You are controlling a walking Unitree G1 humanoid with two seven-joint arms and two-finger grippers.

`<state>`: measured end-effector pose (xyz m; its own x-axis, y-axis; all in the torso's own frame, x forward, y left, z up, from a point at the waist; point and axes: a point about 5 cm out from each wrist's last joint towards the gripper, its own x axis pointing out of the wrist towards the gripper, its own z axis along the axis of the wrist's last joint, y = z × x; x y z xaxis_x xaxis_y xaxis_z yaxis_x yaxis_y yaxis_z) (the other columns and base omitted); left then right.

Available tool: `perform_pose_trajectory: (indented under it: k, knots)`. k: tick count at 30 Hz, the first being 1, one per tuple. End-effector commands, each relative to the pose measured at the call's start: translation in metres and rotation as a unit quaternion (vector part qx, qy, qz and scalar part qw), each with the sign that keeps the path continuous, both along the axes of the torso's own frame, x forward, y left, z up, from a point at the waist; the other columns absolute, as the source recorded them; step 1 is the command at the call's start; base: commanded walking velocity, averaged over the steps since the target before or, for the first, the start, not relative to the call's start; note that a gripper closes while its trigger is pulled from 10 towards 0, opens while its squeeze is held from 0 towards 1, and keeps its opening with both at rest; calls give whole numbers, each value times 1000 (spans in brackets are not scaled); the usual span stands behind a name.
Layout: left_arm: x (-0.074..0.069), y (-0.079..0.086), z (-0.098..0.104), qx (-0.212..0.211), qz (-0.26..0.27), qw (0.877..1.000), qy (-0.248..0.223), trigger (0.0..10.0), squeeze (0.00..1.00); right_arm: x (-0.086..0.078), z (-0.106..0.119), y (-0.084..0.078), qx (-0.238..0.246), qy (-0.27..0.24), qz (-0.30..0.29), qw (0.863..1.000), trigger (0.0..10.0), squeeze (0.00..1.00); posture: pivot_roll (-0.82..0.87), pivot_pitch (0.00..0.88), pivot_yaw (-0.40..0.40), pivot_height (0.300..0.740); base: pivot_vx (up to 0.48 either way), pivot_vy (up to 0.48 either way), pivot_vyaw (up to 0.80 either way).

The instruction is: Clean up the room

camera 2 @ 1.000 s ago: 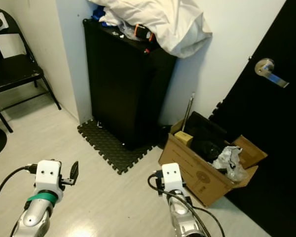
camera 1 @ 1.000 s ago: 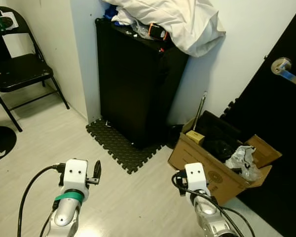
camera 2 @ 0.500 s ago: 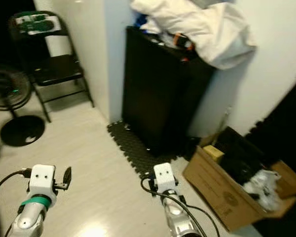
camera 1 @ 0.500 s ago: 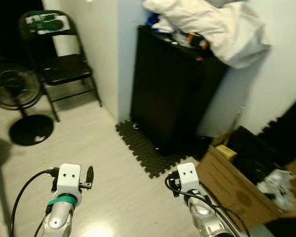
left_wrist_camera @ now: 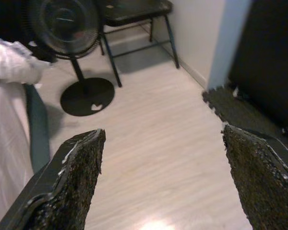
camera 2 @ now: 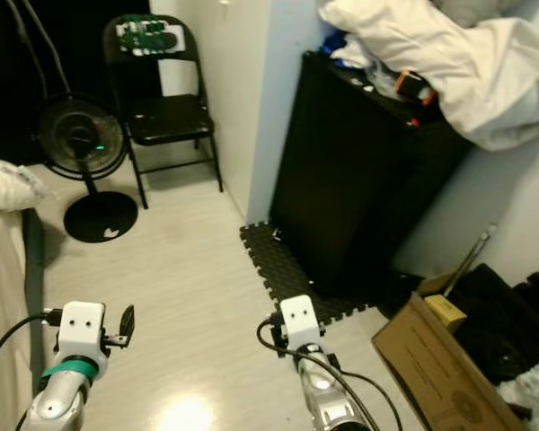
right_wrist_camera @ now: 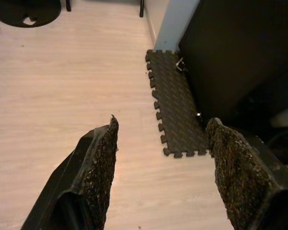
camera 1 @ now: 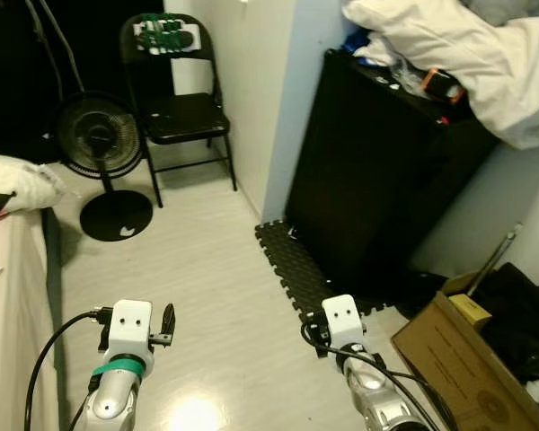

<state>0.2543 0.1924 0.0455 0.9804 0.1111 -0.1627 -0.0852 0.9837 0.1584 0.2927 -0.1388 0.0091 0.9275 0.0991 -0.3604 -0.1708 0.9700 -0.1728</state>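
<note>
My left gripper is open and holds nothing; it hangs over pale wood floor, facing a black standing fan. My right gripper is also open and empty, low above the floor beside a black foam mat. A pile of white laundry with small items lies on top of a tall black cabinet. An open cardboard box with dark things and crumpled paper inside stands on the floor at the right.
A black folding chair stands against the far wall, with the fan to its left. A bed with a white pillow runs along the left edge. A stick leans behind the box.
The camera has swung to the left: the fan, the chair and the bed have come into view, and the box has slid to the right edge. Both arms keep their pose.
</note>
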Motion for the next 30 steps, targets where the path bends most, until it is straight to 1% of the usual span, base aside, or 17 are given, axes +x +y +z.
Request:
perform_pose_trajectory:
  k: [1, 24, 30]
  knots:
    - [-3, 2, -1, 1, 3, 1000, 1, 10000, 0, -5, -5, 0, 2, 10, -1, 1000, 10000, 0, 106, 0, -25, 740, 0, 0, 800]
    - [-2, 3, 2, 0, 0, 1000, -5, 10000, 0, -6, -7, 1, 0, 13, 0, 1000, 10000, 0, 113, 0, -25, 740, 0, 0, 800]
    - [3, 3, 5, -1, 5, 1000, -8, 10000, 0, -2, -5, 2, -4, 13, 4, 1000, 10000, 0, 111, 0, -30, 740, 0, 0, 800]
